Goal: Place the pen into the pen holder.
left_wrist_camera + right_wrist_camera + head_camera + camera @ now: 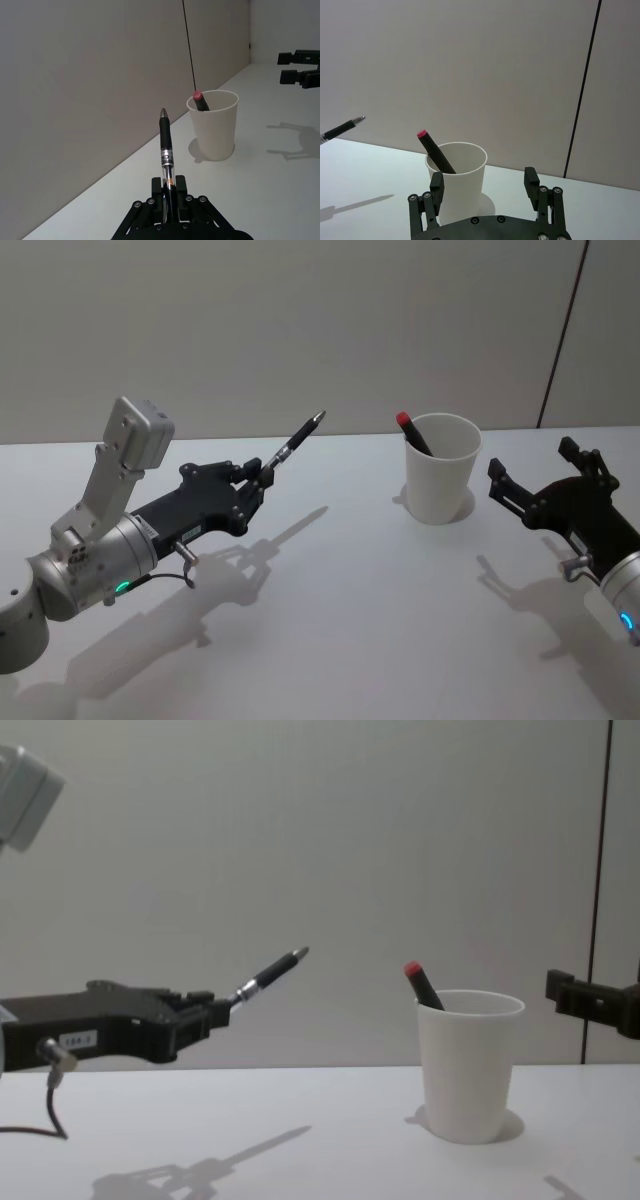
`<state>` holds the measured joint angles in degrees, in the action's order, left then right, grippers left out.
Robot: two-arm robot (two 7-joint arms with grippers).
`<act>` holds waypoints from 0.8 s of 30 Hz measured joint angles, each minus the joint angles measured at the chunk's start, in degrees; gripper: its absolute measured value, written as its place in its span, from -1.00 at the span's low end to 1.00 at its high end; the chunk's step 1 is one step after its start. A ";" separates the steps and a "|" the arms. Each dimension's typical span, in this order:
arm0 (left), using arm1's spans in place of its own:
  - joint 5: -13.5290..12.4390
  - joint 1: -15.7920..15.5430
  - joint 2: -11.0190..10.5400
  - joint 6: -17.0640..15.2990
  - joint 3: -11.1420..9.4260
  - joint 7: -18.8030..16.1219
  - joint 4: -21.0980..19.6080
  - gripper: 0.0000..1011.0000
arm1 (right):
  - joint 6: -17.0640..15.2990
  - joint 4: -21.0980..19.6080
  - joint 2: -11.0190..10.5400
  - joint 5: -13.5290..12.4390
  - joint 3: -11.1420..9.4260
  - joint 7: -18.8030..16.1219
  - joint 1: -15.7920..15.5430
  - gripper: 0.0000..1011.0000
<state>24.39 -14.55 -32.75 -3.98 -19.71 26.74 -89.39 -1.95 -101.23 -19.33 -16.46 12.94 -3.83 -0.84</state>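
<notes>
Silver-jointed at the wrist, the robot's left arm reaches forward and slightly upward over a plain white tabletop [350,630], its black left gripper [262,478] held clear of the surface on the robot's left side. Its fingers are pressed together on the rear end of a slim black ballpoint pen with a silver tip [295,445], which juts out ahead of the gripper at an upward slant, tip leading and aimed toward the wall and the right. Seen from the chest, the pen hangs in the air above the table, with its tip higher than the cup's rim and well to the left of it. A tapered white paper cup with a rolled rim, serving as the pen holder [440,485], stands upright on the table right of centre. Inside it leans a black marker with a red end [412,432], resting against the left side of the rim and poking out above it. On the robot's right, the right arm stretches low across the table, its black right gripper [532,460] pointed at the cup from just beside it without touching it, fingers spread wide and holding nothing. Both arms cast shadows on the tabletop in front of a bare grey wall [300,320].
</notes>
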 joint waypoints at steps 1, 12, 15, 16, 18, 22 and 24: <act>0.06 -0.01 0.20 0.70 -0.08 -0.20 -0.07 -0.68 | 0.00 0.00 0.00 0.00 0.00 0.00 0.00 0.98; -0.03 -0.29 1.22 4.01 -0.73 1.19 -0.45 -0.68 | 0.00 0.00 0.00 0.00 0.00 0.00 0.00 0.98; -0.26 -0.46 1.55 4.80 -1.02 2.52 -0.58 -0.68 | 0.00 0.00 0.00 0.00 0.00 0.00 0.00 0.98; -0.26 -0.46 1.55 4.80 -1.02 2.52 -0.58 -0.68 | 0.00 0.00 0.00 0.00 0.00 0.00 0.00 0.98; -0.43 -0.59 1.77 5.23 -1.20 3.39 -0.66 -0.68 | 0.00 0.00 0.00 0.00 0.00 0.00 0.00 0.98; -0.70 -0.85 2.22 5.76 -1.60 5.05 -0.81 -0.68 | 0.00 0.00 0.00 0.00 0.00 0.00 0.00 0.98; -0.84 -1.02 2.50 5.99 -1.84 5.96 -0.90 -0.68 | 0.00 0.00 0.00 0.00 0.00 0.00 0.00 0.98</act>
<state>23.55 -15.57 -30.25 2.01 -21.54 32.70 -90.29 -1.95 -101.23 -19.33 -16.47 12.94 -3.83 -0.84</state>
